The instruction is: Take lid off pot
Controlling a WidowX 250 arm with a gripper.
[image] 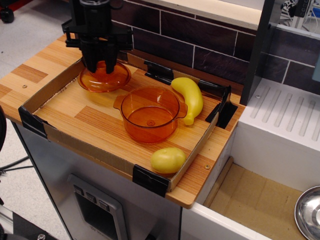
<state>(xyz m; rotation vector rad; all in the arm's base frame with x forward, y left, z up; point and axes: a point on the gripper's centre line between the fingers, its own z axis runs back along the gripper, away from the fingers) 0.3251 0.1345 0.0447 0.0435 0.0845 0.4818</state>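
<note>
- While the lid (104,77) is gripped at its centre knob, the black tool (99,64) is seen in the upper left of the frame, its fingers pressed against the knob from both sides.
- The lid is shown well clear of the pot (149,114), up and to the left of it, over the far left part of the shallow tray (60,132); whether its rim rests on the tray floor cannot be told.
- The pot is found uncovered near the middle of the frame, upright on the tray floor, its inside empty and its two side handles visible.
- A yellow banana (189,97) is laid just right of the pot, touching or almost touching its right handle.
- A yellow-green rounded fruit (168,160) is placed below the pot, near the tray's front right corner.
- The tray is carried by a wooden worktop (30,75) with a dark tiled wall (200,35) behind.
- A steel bowl (309,212) is partly seen at the lower right edge.
</note>
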